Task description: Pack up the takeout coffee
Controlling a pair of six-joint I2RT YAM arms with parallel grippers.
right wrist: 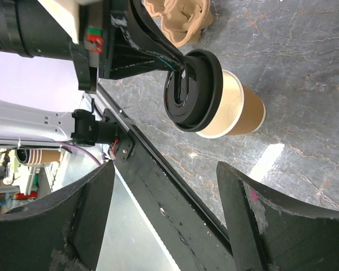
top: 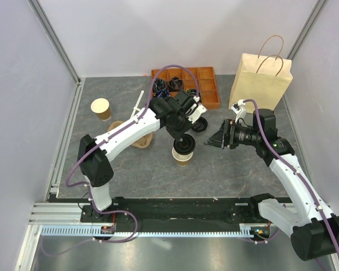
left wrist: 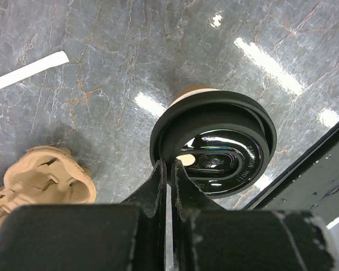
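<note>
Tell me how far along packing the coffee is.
Done: the black lid is held tilted over the brown cup, not yet on it. In hand: the left end effector pinches the lid's middle; the right end effector is open beside the cup. Left: the cup stands on the table, not in the paper bag.

Setup sits on a tabletop (top: 243, 175) with a dark grey stone-look finish, pale veins all over. Plain whitish wall panels (top: 158, 34) box it in on three sides, with aluminium posts (top: 55, 42) at the corners. The near edge has a black rail (top: 175, 206) and a slotted metal strip (top: 175, 230), then brushed metal (top: 203, 254) below. Overhead lights show as bright streaks (left wrist: 268, 65) on the surface. Past the table edge there's maybe some cluttered room (right wrist: 11, 175), too blurry to tell.
</note>
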